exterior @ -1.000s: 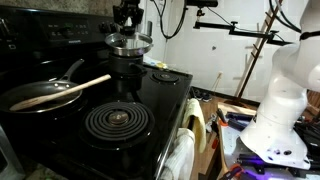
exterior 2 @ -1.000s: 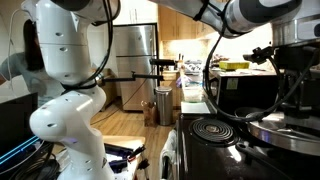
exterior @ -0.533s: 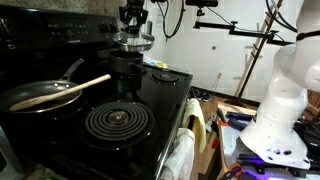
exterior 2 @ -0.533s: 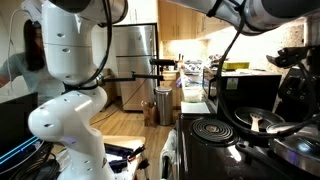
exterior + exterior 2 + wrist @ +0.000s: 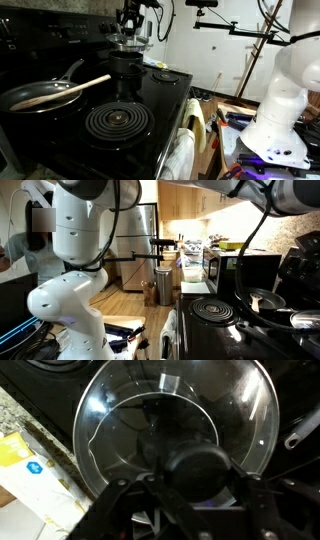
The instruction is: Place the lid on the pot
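My gripper [image 5: 130, 30] is shut on the dark knob [image 5: 205, 464] of the glass lid [image 5: 131, 42] and holds it in the air just above the dark pot [image 5: 125, 66] at the back of the stove. In the wrist view the lid [image 5: 110, 420] fills the frame, with my gripper [image 5: 205, 472] closed on the knob from both sides. A round dark rim shows through the glass. In an exterior view only a pale edge of the lid [image 5: 306, 320] shows at the right border.
A frying pan [image 5: 45, 95] with a wooden spatula [image 5: 70, 90] sits front left of the pot. A black coil burner [image 5: 117, 121] lies at the stove's front. A speckled counter with a yellow packet [image 5: 18, 465] lies beside the stove.
My gripper has carried the lid along at about the same height, still over the pot. In the other exterior view the lid has slid right, almost out of frame.
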